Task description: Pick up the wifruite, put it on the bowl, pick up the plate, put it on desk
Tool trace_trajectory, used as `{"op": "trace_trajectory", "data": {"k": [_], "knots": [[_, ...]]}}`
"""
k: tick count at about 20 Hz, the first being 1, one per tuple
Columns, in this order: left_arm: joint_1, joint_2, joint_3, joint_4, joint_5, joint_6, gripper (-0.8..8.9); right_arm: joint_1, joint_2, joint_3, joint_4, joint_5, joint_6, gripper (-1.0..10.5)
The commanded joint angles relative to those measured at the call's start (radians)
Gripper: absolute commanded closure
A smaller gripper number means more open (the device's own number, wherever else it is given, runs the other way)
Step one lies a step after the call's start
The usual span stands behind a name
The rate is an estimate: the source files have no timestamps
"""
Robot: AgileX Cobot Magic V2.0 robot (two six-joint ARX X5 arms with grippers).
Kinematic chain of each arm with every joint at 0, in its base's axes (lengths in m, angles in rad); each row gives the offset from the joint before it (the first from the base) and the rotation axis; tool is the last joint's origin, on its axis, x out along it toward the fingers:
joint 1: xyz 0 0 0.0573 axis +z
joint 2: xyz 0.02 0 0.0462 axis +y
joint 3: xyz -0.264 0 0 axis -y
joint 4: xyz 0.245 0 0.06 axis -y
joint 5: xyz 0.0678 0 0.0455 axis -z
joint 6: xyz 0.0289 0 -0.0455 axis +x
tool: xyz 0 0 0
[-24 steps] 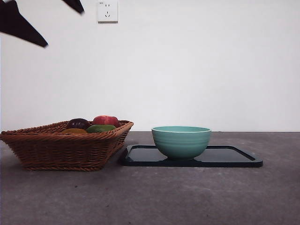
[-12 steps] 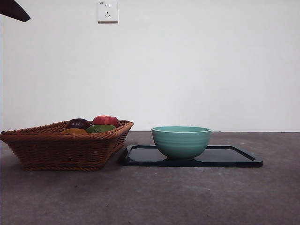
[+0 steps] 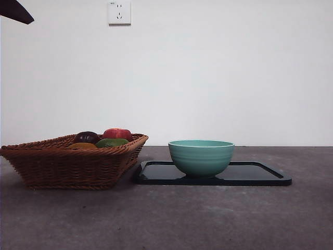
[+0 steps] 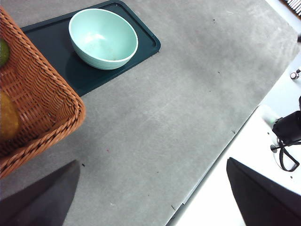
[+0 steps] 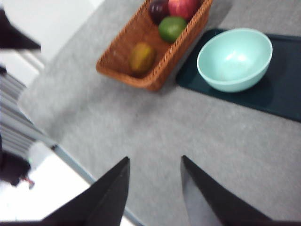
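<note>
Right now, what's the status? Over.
Both pincers open, high above the desk, holding nothing. Wifruite in the wicker basket beside other fruit. Bowl empty on the dark tray. Nothing in the way.

A staged test room rather than a home: a bare white wall point(image 3: 218, 78) with one socket point(image 3: 119, 12) behind a plain grey surface point(image 3: 171, 219).
</note>
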Motion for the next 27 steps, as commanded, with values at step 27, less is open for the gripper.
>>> {"op": "trace_trajectory", "data": {"k": [27], "knots": [[-0.005,0.003,0.01,0.018,0.006,0.017,3.18,-0.164,1.139,0.542,0.175,0.135,-0.168,6.8]]}}
